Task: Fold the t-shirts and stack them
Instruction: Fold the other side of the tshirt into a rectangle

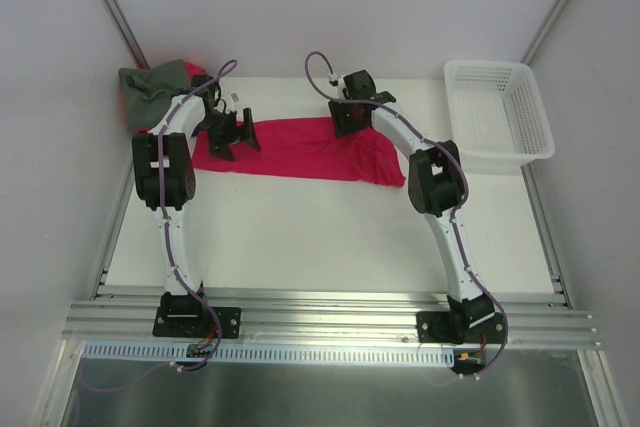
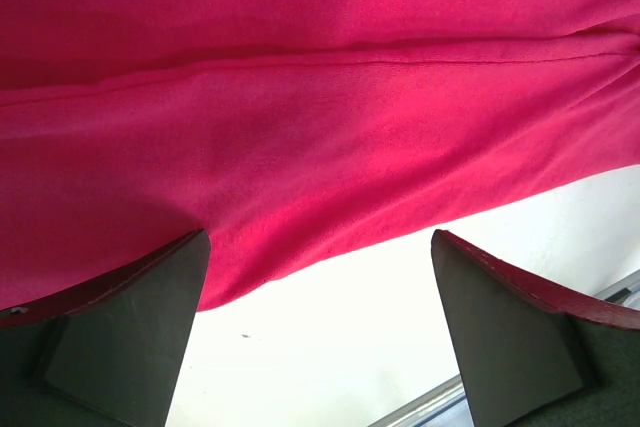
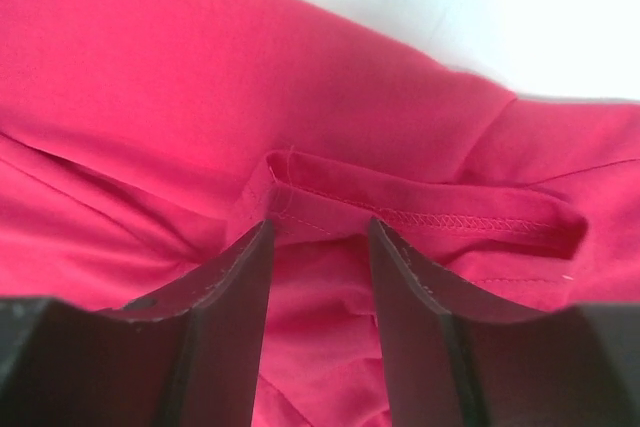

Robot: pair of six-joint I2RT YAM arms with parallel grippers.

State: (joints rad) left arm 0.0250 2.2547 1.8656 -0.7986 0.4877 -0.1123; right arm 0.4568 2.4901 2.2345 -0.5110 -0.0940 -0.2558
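Grey-green t-shirt [image 1: 150, 87] is lying bunched at the far left corner of the tabletop [image 1: 320, 237]. Just right of it, the left gripper [image 1: 232, 137] is hovering over the left end of the crimson t-shirt [image 1: 300, 152], jaws standing wide apart and holding nothing. The crimson t-shirt is lying as a flattened band across the far middle of the tabletop, its long axis running left to right. The right gripper [image 1: 348, 119] is sitting at the band's far edge, right of centre, jaws partly parted, with a stitched hem fold [image 3: 430, 212] lying just ahead of the fingertips [image 3: 235, 277] and no cloth visibly clamped. Each arm is thus standing nearest its own end of the band, so the coming fold is judged to be turning on that long axis. The white basket [image 1: 530, 137] is standing at the far right, apart from the cloth.
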